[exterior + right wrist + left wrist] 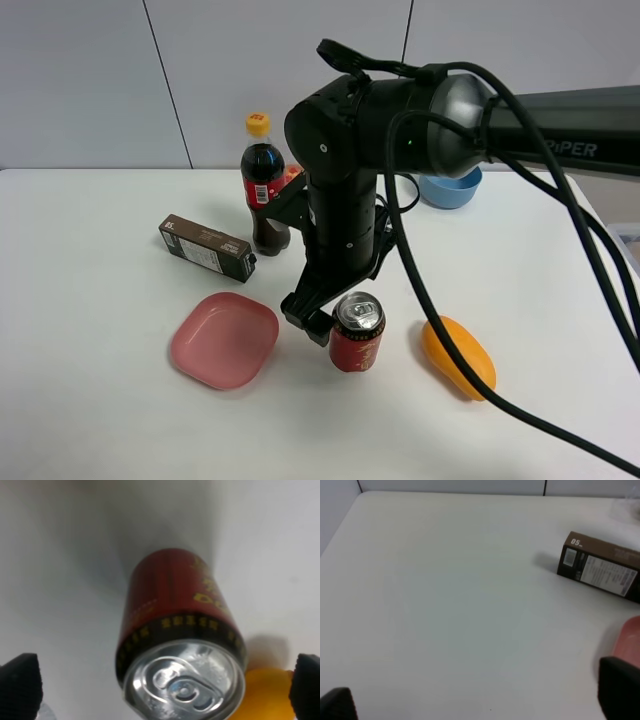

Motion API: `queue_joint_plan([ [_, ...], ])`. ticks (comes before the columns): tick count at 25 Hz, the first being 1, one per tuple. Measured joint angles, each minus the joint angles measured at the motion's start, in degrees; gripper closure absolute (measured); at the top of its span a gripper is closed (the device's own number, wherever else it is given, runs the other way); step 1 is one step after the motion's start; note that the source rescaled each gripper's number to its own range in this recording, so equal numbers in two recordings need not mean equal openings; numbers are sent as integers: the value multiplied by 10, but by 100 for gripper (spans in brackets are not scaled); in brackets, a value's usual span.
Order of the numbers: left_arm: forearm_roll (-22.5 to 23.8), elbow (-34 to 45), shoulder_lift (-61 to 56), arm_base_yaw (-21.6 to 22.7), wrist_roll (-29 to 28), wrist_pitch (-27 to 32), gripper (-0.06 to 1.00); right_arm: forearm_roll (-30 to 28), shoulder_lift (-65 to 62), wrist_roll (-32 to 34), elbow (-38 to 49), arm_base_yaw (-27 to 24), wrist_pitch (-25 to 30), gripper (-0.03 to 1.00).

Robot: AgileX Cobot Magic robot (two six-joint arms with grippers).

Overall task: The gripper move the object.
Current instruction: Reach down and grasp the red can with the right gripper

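Hovering my right gripper (162, 687) close over the can (357, 345): jaws spread wide, gripping nothing. Can stands upright on the table (90, 300), between pink dish (225, 340) and orange object (458, 355). Best to lower to mid-body, centre it, close evenly so it won't tip.

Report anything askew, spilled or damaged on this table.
Nothing stands out. The red can stands upright and unopened inside the open right gripper; the cola bottle is upright and capped. No spill shows on the table.
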Motion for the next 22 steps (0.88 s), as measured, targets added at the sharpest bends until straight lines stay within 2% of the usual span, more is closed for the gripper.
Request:
queue_joint_plan([
  [11,0,0,0,0,0,0,-6,-6,2,0,0,0,0,-3],
  [22,0,0,0,0,0,0,-6,5,81,10,0,0,0,-3],
])
